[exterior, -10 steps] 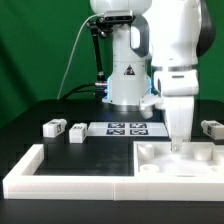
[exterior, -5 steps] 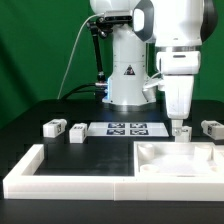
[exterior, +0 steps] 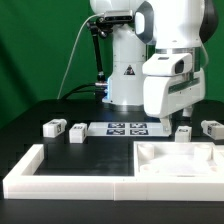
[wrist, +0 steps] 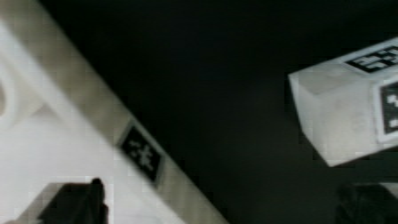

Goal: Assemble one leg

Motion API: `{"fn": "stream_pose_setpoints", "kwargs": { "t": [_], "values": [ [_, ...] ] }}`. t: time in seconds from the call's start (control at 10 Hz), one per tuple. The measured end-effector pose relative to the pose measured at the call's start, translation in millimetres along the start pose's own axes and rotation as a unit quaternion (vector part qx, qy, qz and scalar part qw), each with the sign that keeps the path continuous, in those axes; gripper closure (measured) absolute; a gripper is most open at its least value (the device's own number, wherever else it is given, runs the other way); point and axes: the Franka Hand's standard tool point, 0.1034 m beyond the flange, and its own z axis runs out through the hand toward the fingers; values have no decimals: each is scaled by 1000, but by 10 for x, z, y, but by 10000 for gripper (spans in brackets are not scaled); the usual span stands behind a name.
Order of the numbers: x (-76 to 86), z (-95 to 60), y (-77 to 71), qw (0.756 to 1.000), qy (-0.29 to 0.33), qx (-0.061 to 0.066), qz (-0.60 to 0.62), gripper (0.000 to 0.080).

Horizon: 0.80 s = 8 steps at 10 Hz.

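The large white square part (exterior: pixel 180 160) lies at the exterior view's right; its tagged side wall also shows in the wrist view (wrist: pixel 71 130). A small white leg (exterior: pixel 183 130) sits on the table just behind it, seen close in the wrist view (wrist: pixel 365 100). Two more legs (exterior: pixel 55 127) (exterior: pixel 76 132) lie at the exterior view's left and one (exterior: pixel 211 128) at the far right. My gripper (exterior: pixel 172 118) hovers above the square part's back edge, beside the nearest leg. In the wrist view my gripper (wrist: pixel 228 200) is open, with the square part's side wall and dark table between the fingers.
A long white L-shaped border rail (exterior: pixel 60 176) runs along the front and the exterior view's left. The marker board (exterior: pixel 127 128) lies in front of the robot base (exterior: pixel 128 85).
My gripper has risen out of the square part, where it reached down a second ago. The hand has also turned and now sits higher, behind the part's back edge.
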Motion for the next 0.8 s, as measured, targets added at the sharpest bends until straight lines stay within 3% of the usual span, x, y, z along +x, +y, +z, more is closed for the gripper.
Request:
{"fn": "stream_pose_setpoints", "kwargs": {
  "t": [0.2,0.5,0.8],
  "values": [
    [79,38,-280,990,-3,13,138,150],
    [314,12,-605,961,1,21,276,150],
    [296,21,-602,960,-2,23,280,150]
  ]
}}
